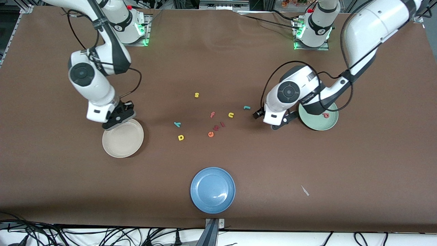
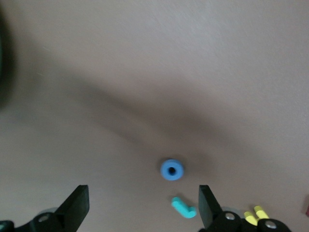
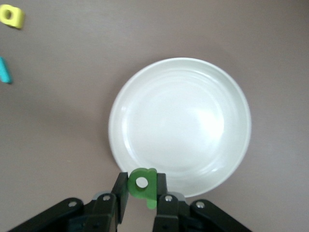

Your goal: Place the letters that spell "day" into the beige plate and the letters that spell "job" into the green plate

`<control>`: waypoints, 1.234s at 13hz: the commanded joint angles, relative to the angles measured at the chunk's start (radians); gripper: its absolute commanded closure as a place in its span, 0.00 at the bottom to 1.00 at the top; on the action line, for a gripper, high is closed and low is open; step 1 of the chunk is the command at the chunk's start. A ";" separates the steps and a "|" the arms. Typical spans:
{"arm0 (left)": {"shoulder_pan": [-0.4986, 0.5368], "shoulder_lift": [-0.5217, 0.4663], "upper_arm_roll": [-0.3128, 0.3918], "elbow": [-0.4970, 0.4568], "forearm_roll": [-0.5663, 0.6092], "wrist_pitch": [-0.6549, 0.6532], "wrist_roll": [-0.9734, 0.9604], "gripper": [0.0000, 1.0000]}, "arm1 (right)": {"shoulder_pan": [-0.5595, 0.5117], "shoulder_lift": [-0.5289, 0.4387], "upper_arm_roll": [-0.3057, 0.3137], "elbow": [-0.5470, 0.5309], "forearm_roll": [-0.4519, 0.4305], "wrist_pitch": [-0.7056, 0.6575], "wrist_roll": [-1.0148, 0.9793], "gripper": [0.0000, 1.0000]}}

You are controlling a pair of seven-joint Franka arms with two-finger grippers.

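My right gripper (image 3: 142, 182) (image 1: 118, 119) is shut on the olive-green d (image 3: 143, 186) and hangs over the rim of the beige plate (image 3: 193, 121) (image 1: 126, 143). The yellow a (image 1: 181, 137) (image 3: 12, 16) and the teal y (image 1: 177, 124) (image 3: 4, 70) lie on the table toward the middle. My left gripper (image 2: 143, 193) (image 1: 277, 123) is open over the table beside the green plate (image 1: 315, 125). The blue o (image 2: 172, 169) and the teal j (image 2: 184, 207) (image 1: 247, 108) lie below it. The pinkish-red b (image 1: 326, 115) lies in the green plate.
A blue plate (image 1: 212, 189) sits near the front edge. The yellow s (image 1: 196, 95), pink f (image 1: 212, 114), yellow n (image 1: 231, 115) (image 2: 255, 215), orange-red e (image 1: 211, 134) and two small red pieces (image 1: 219, 126) lie mid-table. A white scrap (image 1: 305, 190) lies toward the left arm's end.
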 commanded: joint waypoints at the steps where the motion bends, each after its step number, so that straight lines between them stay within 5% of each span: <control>1: -0.128 -0.009 0.121 0.000 -0.025 0.098 -0.033 0.02 | 0.001 0.037 -0.014 0.017 -0.001 0.062 -0.026 0.75; 6: -0.139 0.031 0.132 -0.008 -0.014 0.128 -0.039 0.29 | -0.001 0.079 -0.026 0.017 0.002 0.137 -0.011 0.37; 10: -0.162 0.043 0.161 -0.008 -0.007 0.177 -0.037 0.33 | 0.004 0.094 0.029 0.017 0.020 0.133 0.147 0.35; 14: -0.162 0.049 0.163 -0.008 -0.005 0.178 -0.039 0.56 | 0.041 0.169 0.141 0.067 0.017 0.134 0.420 0.29; 16: -0.162 0.049 0.163 -0.008 -0.005 0.175 -0.037 0.82 | 0.096 0.227 0.142 0.141 0.013 0.130 0.541 0.28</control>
